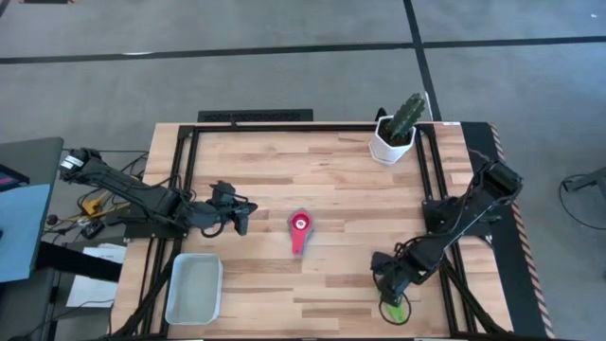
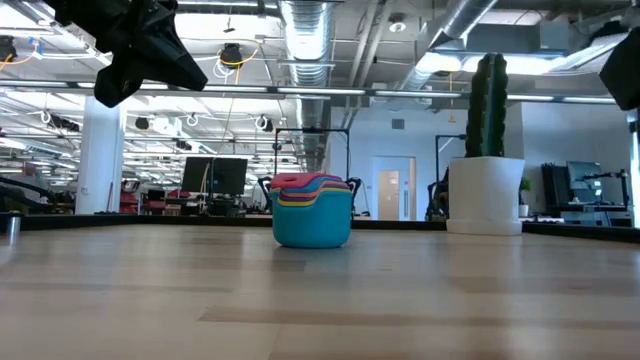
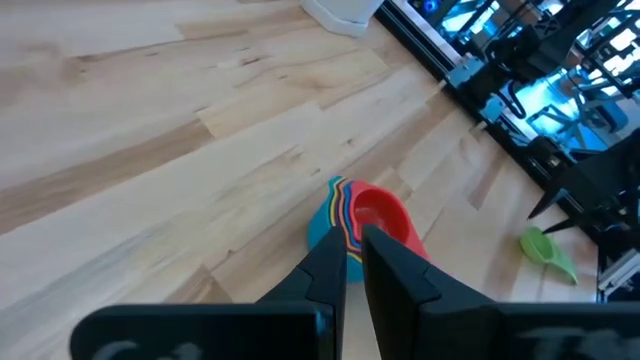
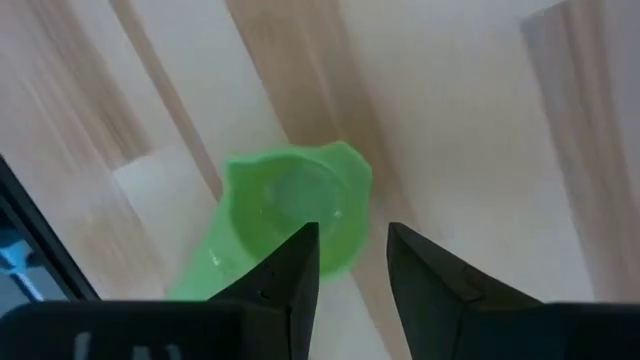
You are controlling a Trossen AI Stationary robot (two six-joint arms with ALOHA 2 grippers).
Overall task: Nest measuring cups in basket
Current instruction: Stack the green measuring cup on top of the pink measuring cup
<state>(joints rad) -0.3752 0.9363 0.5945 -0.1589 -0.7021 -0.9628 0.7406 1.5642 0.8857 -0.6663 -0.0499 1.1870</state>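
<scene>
1. Counter: wide bare wood. The basket sits at the near left corner with nothing seen in it, well apart from every cup. Long carries ahead; any dropped cup lands on open wood and can skid or roll.
2. Basket: light shallow bin. Judgement: a cup set against its rim can push it or tip off the edge instead of going in.
3. Cactus pot: far right corner, well clear of the work. Low risk unless the right arm swings wide.
4. Stack: nested cups mid-counter, red on top, teal at the base in the low view. The left end effector hovers high up, clear to the left of it, fingers nearly together. Judgement: a nudge on the rim could unseat the upper cups or tip the whole stack.
5. Green cup: alone by the near right edge, close to the frame rail. The right end effector hangs over it, fingers apart, straddling the bowl wall, not clamped. Judgement: a pinch on the thin curved wall may slip, flicking the cup towards the edge.
</scene>
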